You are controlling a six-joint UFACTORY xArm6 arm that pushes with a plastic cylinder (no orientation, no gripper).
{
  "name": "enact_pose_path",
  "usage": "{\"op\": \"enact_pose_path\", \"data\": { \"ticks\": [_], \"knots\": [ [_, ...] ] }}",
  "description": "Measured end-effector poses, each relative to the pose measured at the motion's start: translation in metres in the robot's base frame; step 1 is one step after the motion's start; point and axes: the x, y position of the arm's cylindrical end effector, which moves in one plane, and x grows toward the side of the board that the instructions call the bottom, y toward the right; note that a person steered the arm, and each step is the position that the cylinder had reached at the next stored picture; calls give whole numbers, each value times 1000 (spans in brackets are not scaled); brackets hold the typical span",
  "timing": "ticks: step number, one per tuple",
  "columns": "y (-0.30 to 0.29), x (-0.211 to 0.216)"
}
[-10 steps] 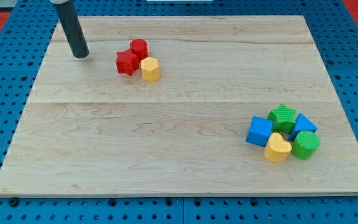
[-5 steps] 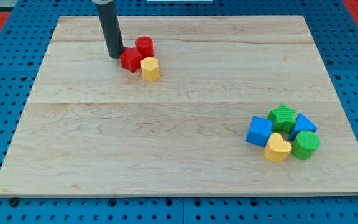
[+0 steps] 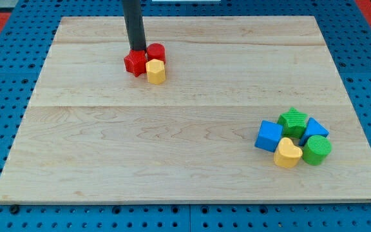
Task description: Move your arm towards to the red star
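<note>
The red star (image 3: 134, 64) lies on the wooden board (image 3: 172, 129) near the view's top left. A red cylinder (image 3: 156, 53) touches it on the right, and a yellow hexagonal block (image 3: 155, 71) touches it at the lower right. My tip (image 3: 136, 51) stands at the star's top edge, between the star and the red cylinder, touching or nearly touching both. The rod rises from there out of the view's top.
A cluster sits at the view's lower right: a blue cube (image 3: 268, 136), a green star (image 3: 293, 120), a blue triangular block (image 3: 315, 129), a yellow heart (image 3: 288, 153) and a green cylinder (image 3: 317, 149). A blue pegboard (image 3: 5, 129) surrounds the board.
My tip has moved right, from the board's top left to the red star's top edge. The red cylinder has shifted a little to the right; the star has barely moved.
</note>
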Motion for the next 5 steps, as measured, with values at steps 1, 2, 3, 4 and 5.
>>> {"op": "enact_pose_path", "data": {
  "ticks": [1,2,3,4,5],
  "knots": [
    [-9,1],
    [-9,16],
    [-9,38],
    [-9,50],
    [-2,54]
  ]
}}
